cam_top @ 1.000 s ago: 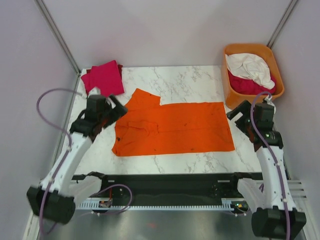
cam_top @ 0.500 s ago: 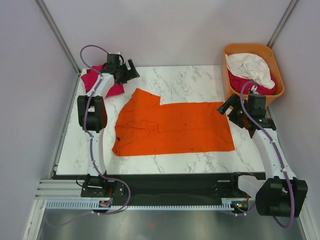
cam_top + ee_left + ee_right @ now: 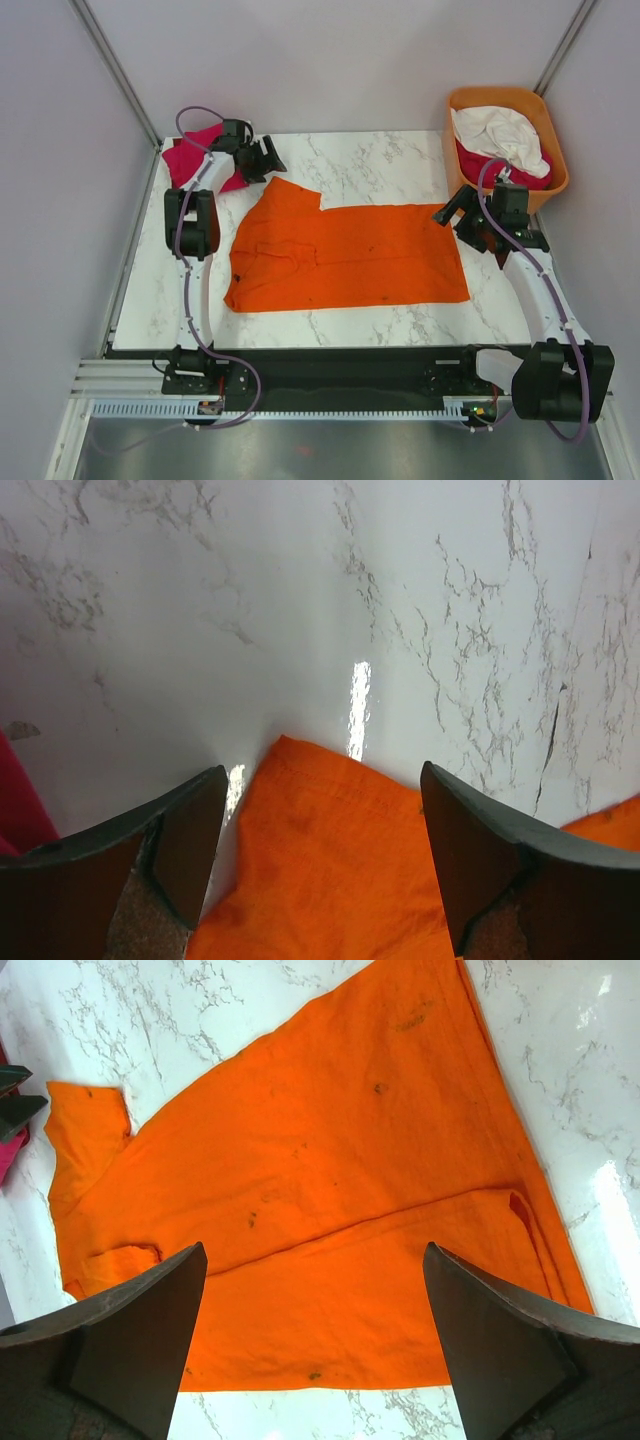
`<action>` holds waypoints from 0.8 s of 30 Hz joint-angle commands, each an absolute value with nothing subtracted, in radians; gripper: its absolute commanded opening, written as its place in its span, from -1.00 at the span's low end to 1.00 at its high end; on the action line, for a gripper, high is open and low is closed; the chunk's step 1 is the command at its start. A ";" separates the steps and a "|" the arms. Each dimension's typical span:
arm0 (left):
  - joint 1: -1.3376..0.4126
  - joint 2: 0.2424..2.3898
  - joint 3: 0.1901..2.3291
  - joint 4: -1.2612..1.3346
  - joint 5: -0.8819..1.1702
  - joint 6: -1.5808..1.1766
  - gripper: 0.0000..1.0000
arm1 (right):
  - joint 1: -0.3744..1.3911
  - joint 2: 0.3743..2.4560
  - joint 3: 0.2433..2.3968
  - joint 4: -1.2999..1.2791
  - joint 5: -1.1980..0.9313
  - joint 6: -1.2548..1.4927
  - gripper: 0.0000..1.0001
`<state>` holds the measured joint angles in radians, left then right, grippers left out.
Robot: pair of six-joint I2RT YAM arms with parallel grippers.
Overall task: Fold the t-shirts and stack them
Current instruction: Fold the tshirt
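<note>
Orange shirt (image 3: pixel 345 255) spread flat mid-table, ready for fold. Left gripper (image 3: pixel 265 160) wide open astride far sleeve tip, probably to pinch it. Right gripper (image 3: pixel 452 215) open over hem side, holding nothing. Folded pink shirt (image 3: pixel 185 160) at far-left corner, likely stack place.

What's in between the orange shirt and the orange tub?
The open right gripper, over a strip of white marble table, as the top view shows.

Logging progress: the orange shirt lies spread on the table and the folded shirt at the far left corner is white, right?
No: the top view shows the folded shirt is magenta-pink, not white. The orange shirt does lie spread on the table.
</note>
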<state>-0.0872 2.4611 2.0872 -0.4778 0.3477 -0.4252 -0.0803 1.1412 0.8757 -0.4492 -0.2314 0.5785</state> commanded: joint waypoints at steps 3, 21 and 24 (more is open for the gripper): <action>-0.101 2.470 2.062 -0.512 0.394 -0.437 0.68 | -0.077 1.163 0.922 -0.411 -0.236 0.571 0.96; -0.121 2.476 2.069 -0.520 0.371 -0.469 -0.95 | 0.092 1.388 0.974 -0.394 -0.011 0.489 0.94; -0.121 2.438 2.069 -0.529 0.367 -0.456 -0.95 | 0.136 1.523 1.047 -0.405 0.112 0.476 0.90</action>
<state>-0.1184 2.4832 2.0697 -0.5003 0.3752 -0.4664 0.0967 1.4330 0.9703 -0.4118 -0.0597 0.5179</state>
